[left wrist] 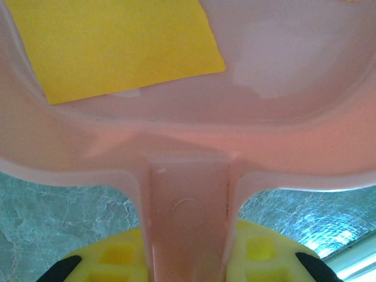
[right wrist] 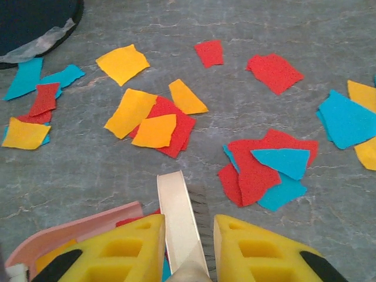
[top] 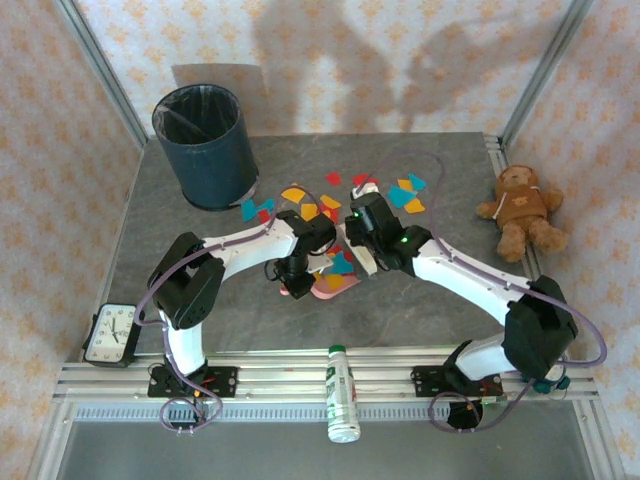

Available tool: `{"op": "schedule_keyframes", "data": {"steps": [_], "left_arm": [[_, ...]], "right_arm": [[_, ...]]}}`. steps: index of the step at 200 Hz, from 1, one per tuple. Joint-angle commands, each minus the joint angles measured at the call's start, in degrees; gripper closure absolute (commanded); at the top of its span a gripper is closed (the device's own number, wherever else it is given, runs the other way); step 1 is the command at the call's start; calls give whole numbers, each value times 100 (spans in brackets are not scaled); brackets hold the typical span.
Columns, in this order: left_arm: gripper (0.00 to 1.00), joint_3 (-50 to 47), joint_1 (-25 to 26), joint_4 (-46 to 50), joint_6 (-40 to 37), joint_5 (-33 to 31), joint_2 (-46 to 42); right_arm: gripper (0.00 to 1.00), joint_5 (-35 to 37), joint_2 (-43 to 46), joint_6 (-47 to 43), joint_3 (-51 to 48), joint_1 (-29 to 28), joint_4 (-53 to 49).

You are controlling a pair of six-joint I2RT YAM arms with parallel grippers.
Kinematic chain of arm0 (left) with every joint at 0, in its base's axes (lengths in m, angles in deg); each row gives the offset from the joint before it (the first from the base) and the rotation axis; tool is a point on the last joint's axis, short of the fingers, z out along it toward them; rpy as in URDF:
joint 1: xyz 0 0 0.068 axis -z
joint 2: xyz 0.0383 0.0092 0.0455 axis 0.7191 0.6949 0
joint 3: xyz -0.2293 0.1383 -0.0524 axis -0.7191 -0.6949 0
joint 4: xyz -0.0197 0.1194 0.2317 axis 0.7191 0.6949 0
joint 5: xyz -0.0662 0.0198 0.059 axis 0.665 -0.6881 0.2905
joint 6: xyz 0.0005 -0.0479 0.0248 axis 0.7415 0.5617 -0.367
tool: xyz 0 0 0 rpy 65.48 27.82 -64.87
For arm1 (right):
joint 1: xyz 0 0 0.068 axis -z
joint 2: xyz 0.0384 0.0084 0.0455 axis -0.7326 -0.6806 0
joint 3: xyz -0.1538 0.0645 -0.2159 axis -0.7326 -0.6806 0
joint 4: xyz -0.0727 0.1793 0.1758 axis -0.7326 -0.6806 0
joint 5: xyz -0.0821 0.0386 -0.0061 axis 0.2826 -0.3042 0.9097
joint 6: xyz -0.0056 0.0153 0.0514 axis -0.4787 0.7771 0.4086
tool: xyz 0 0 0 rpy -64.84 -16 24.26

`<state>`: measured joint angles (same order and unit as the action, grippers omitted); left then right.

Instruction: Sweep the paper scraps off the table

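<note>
Red, orange, yellow and teal paper scraps [top: 330, 198] lie scattered on the dark grey table [top: 160, 230], spreading from the bin toward the right [right wrist: 158, 120]. My left gripper [top: 296, 274] is shut on the handle [left wrist: 189, 205] of a pink dustpan [top: 330, 284], whose pan holds a yellow scrap [left wrist: 123, 47] and a few more. My right gripper [right wrist: 188, 249] is shut on a cream brush [right wrist: 178, 217] with dark bristles, just right of the dustpan's rim [right wrist: 76, 226]. The brush tip rests on bare table short of the scraps. From above, the right gripper [top: 362, 250] sits beside the dustpan.
A dark blue round bin [top: 205, 145] stands at the back left, its base [right wrist: 35, 17] near the leftmost scraps. A teddy bear [top: 522, 210] sits at the right edge. A clock [top: 110, 335] and a bottle [top: 342, 392] lie by the front rail.
</note>
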<state>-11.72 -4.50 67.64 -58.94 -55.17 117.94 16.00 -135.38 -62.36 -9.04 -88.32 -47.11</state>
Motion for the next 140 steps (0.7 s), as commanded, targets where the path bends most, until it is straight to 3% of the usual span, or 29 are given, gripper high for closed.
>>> {"op": "schedule_keyframes", "data": {"steps": [1, 87, 140], "left_arm": [[100, -40, -21, -74, -150, 126, 90], [100, -83, -19, -130, -181, 88, 81], [100, -92, -18, -162, -149, 41, -20]], "right_arm": [[100, -450, -62, 248, 98, -34, -7], [100, -768, 263, 441, 6, 17, 139], [100, -123, 552, 527, -45, 17, -48]]}}
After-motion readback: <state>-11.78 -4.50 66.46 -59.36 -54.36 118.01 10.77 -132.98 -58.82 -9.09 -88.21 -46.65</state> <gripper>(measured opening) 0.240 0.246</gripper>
